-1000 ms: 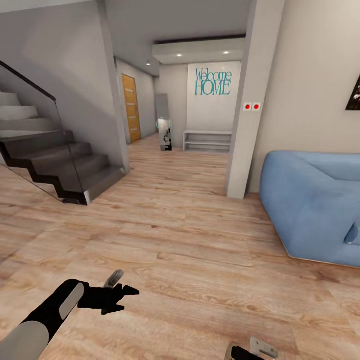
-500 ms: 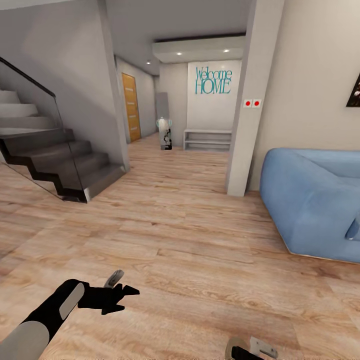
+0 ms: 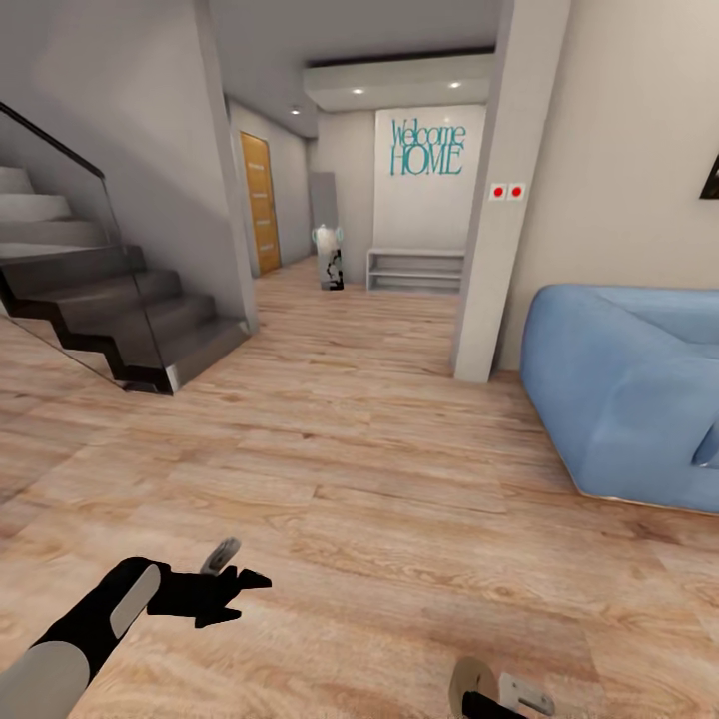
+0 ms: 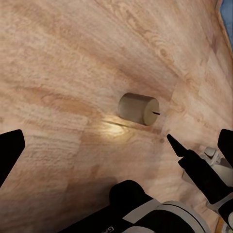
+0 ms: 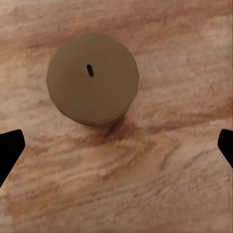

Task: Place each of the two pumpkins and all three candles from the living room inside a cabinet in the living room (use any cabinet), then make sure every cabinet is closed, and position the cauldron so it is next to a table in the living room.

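One beige candle (image 5: 92, 80) stands upright on the wooden floor, wick up, directly under my right gripper (image 5: 116, 145). That gripper is open, its fingertips spread wide and apart from the candle. The same candle (image 3: 469, 683) sits at the bottom edge of the head view beside my right gripper (image 3: 499, 703). My left gripper (image 3: 250, 596) hangs open and empty over the floor at lower left, pointing toward the candle (image 4: 138, 108). One of my right gripper's fingers (image 4: 194, 167) shows there just beside the candle.
A dark staircase (image 3: 120, 320) with a glass rail rises at the left. A blue sofa (image 3: 629, 389) stands at the right beyond a grey pillar (image 3: 494, 250). A hallway ahead holds a low bench (image 3: 414, 270) and a vase (image 3: 330, 258). Wooden floor lies between.
The whole picture has slid upward a little, so the camera moved. The candle shifted with the floor. Both grippers keep their poses and stay open.
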